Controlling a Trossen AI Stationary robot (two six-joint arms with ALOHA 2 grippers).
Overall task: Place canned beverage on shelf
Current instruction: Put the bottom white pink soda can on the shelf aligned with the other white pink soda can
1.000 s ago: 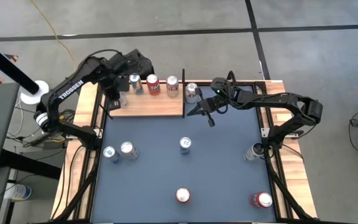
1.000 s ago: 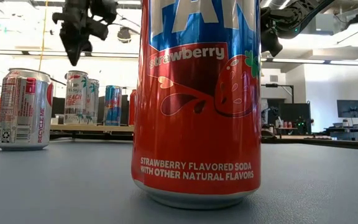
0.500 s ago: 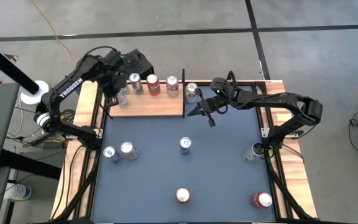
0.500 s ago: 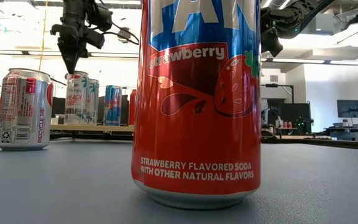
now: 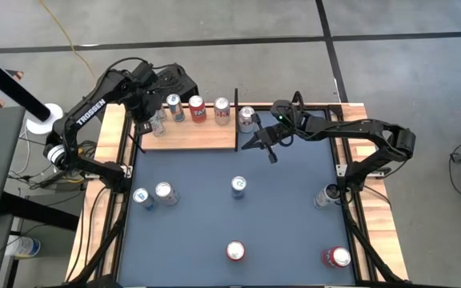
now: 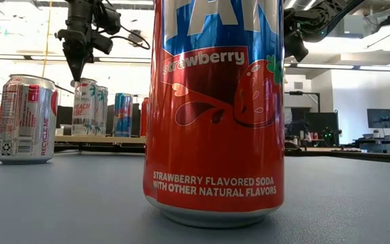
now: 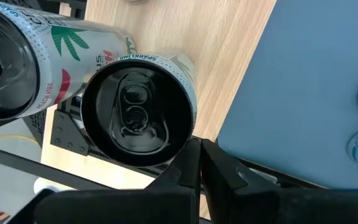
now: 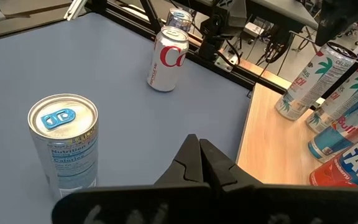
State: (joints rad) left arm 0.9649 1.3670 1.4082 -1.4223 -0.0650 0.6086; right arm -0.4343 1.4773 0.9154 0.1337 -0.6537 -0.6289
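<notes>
Shelf point(image 5: 190, 134) directly below closed left hand point(image 5: 145, 126).

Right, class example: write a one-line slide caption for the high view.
Left gripper above the shelf with its row of cans; right gripper waits beside it, more cans scattered on the blue table.

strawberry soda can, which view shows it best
The low view: the strawberry soda can fills the frame, upright on the blue table, its label readable. The high view shows only its silver lid and a rim of its red side near the front edge. I can't pick it out for sure in either wrist view.
</notes>
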